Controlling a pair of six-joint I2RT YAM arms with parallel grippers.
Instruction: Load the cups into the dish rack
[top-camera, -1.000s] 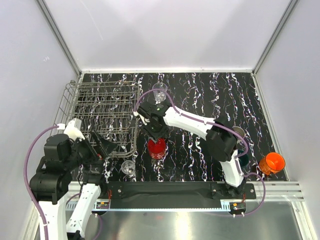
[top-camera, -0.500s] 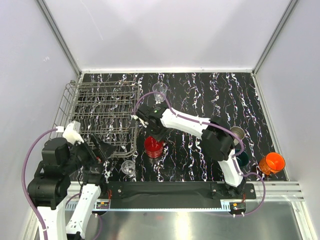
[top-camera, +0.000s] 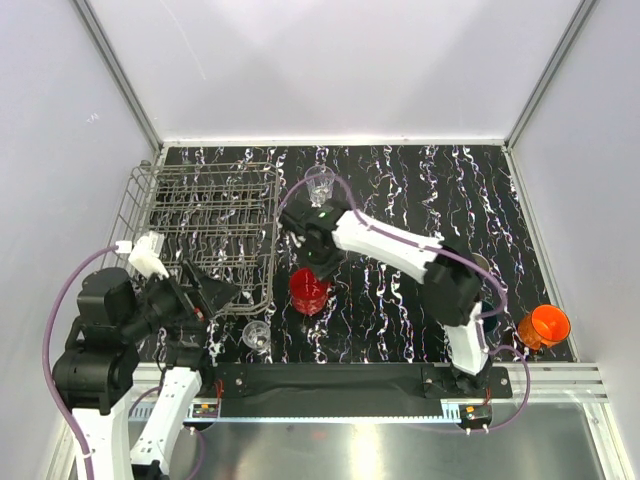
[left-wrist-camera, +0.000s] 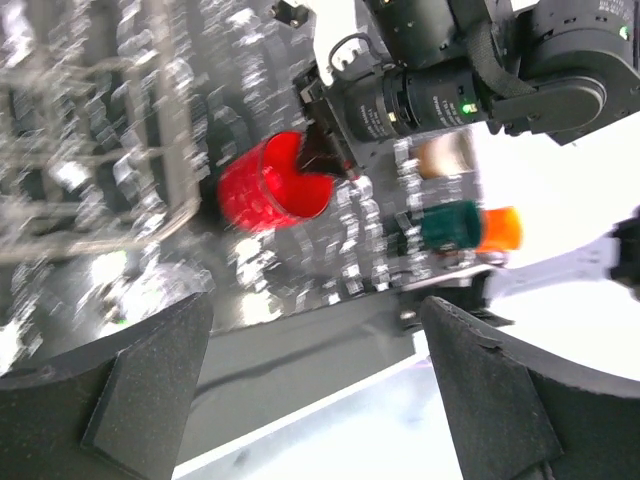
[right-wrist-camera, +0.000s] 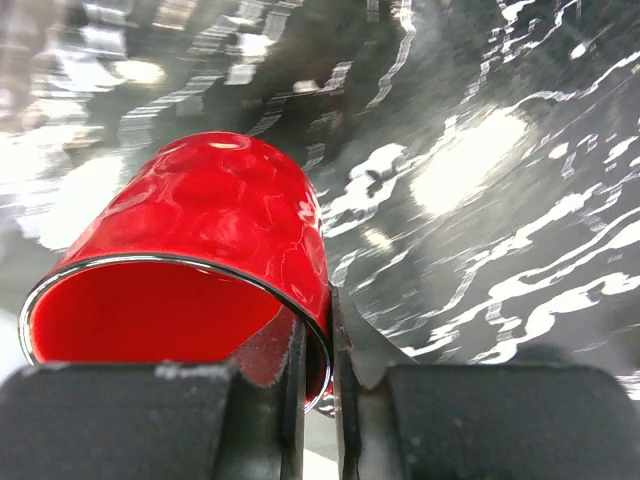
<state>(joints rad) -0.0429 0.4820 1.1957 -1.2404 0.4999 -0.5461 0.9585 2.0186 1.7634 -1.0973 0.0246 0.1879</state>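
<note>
Glossy red dimpled cup (right-wrist-camera: 200, 250) is pinched at its rim by the right gripper (right-wrist-camera: 318, 335). One finger is set inside the mouth and one outside, with the wall clamped narrowly between. The cup is upright on the table, just beside the grey wire dish rack (top-camera: 190, 210).

Left gripper (left-wrist-camera: 320, 380) is spread wide with nothing between its fingers; the cup is seen well beyond them.

Risk as judged: with so thin a one-sided rim pinch, the cup could be swung or slipped loose. Its body could also be caught on the rack's side wire and twisted out of the grip.
</note>
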